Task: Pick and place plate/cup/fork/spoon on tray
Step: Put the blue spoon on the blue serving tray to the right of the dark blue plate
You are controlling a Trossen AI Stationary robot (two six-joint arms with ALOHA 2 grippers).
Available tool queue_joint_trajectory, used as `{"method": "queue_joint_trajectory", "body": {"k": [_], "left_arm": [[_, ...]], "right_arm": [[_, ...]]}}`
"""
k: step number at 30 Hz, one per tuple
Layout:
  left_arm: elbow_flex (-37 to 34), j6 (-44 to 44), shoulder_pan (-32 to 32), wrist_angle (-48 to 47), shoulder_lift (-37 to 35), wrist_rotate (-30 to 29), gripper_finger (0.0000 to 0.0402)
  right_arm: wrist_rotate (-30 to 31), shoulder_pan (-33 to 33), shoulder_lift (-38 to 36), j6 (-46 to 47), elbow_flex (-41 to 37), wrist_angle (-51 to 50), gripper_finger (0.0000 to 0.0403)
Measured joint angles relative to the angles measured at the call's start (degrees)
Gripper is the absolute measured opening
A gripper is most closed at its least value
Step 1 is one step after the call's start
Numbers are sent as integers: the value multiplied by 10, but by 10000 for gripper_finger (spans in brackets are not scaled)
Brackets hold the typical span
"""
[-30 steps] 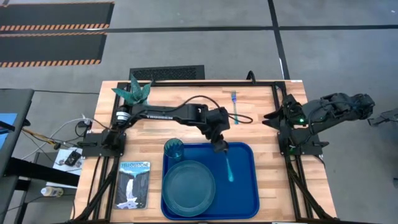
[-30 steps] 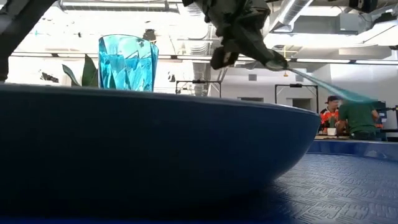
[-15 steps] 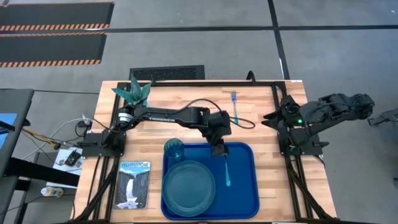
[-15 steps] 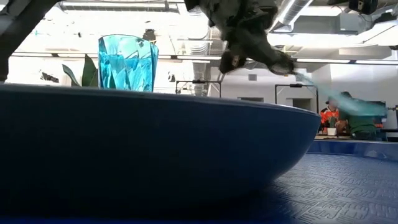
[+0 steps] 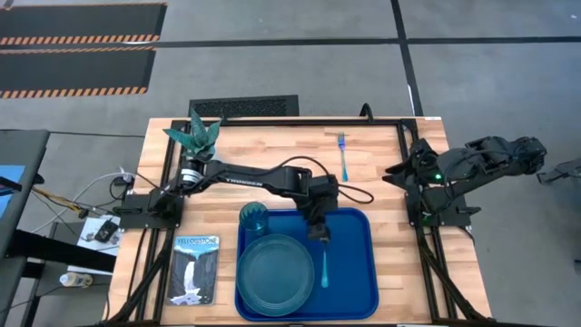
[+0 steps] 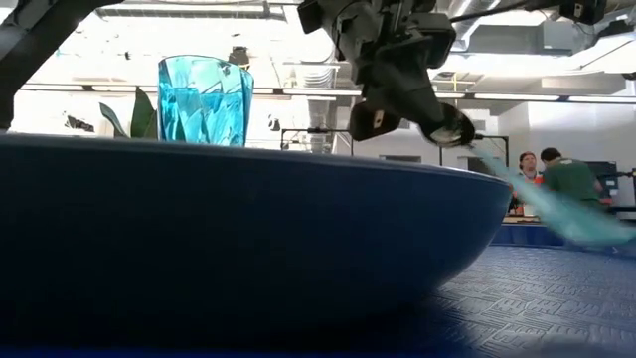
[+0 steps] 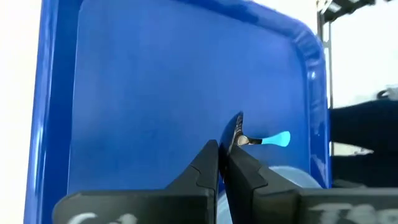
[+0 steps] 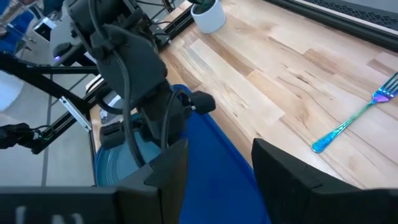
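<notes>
Arms: two dark jointed arms; the left reaches across the table, the right is folded at the table's 3 o'clock edge.
Left gripper (image 5: 320,233): over the tray's far half, at 1 o'clock from the plate; its two slim dark fingers (image 7: 208,163) are pinched tight on the spoon's dark bowl end.
Right gripper (image 5: 537,150): just inside the table's 3 o'clock edge, its two broad fingers (image 8: 166,163) spread wide apart with nothing between them.
Spoon (image 5: 324,265): one; slim, light blue translucent handle slanting down from the gripper toward the tray floor, just at 3 o'clock of the plate. Whether its tip touches the tray cannot be told.
Tray (image 5: 359,291): one; large glossy bright blue plastic rectangle with rounded corners and a raised rim, at the table's 6 o'clock side; the low view shows a fine embossed pattern on its floor.
Plate (image 5: 274,271): one; round, flat, dull teal, raised rim, lying in the tray's 9 o'clock half.
Cup (image 5: 253,217): one; small translucent teal faceted tumbler, upright in the tray at 11 o'clock of the plate.
Fork (image 5: 343,155): one; silvery tines, slim blue handle, lying on bare wood at 12 o'clock of the tray, well apart from it.
Table (image 5: 381,173): one; pale wooden planks in a black frame.
Plant (image 5: 193,133): one; teal spiky leaves in a white pot, at the table's 10 o'clock corner.
Booklet (image 5: 195,269): one; flat, waterfall picture, just at 9 o'clock of the tray.
People (image 6: 558,177): two, far off in the room behind.
</notes>
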Motion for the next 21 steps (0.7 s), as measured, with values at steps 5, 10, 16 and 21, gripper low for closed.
{"method": "queue_joint_trajectory", "body": {"k": [5,10,16,21], "left_arm": [[0,1,-2,-4,0,-5,0],[0,1,-13,-7,0,-8,0],[0,1,-22,-21,0,-13,0],[0,-2,-24,-21,0,-23,0]], "right_arm": [[10,0,0,-3,0,0,197],[11,0,0,-3,0,0,196],[13,0,0,-13,0,0,193],[13,0,0,-13,0,0,192]]}}
